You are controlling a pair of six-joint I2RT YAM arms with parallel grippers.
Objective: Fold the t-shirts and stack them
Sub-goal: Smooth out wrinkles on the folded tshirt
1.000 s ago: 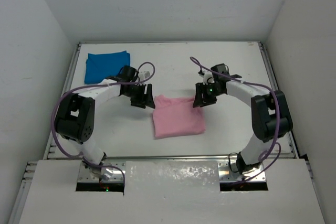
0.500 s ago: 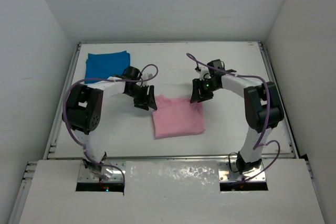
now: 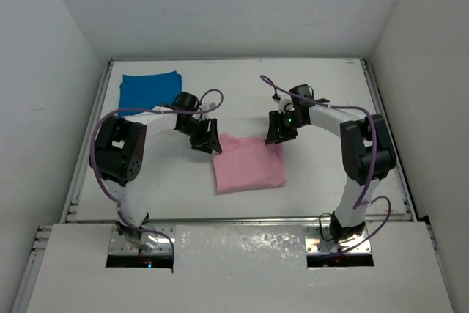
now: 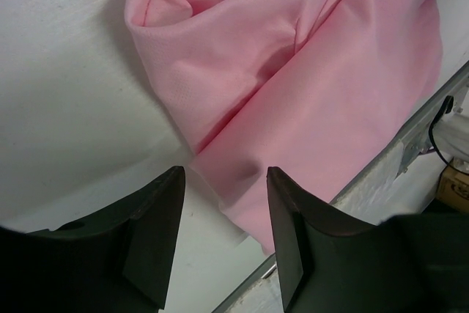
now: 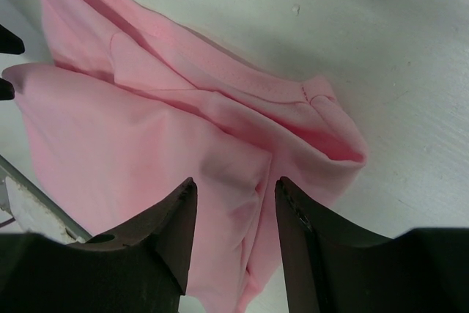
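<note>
The light pink t-shirt lies folded into a rough square at the middle of the white table. The bright blue t-shirt is a folded rectangle at the far left corner. My left gripper is at the pink shirt's far left corner, open. In the left wrist view its jaws straddle the pink cloth's edge. My right gripper is at the far right corner, open. In the right wrist view its jaws stand over the layered pink folds.
White walls close in the table on three sides, with metal rails along its left and right edges. Purple cables loop off both wrists. The table's near edge shows beyond the pink cloth.
The left gripper has slid a little right onto the pink shirt's corner and its jaws have narrowed. The right gripper moved slightly up and left a second ago, then held. The shirts have not moved.
</note>
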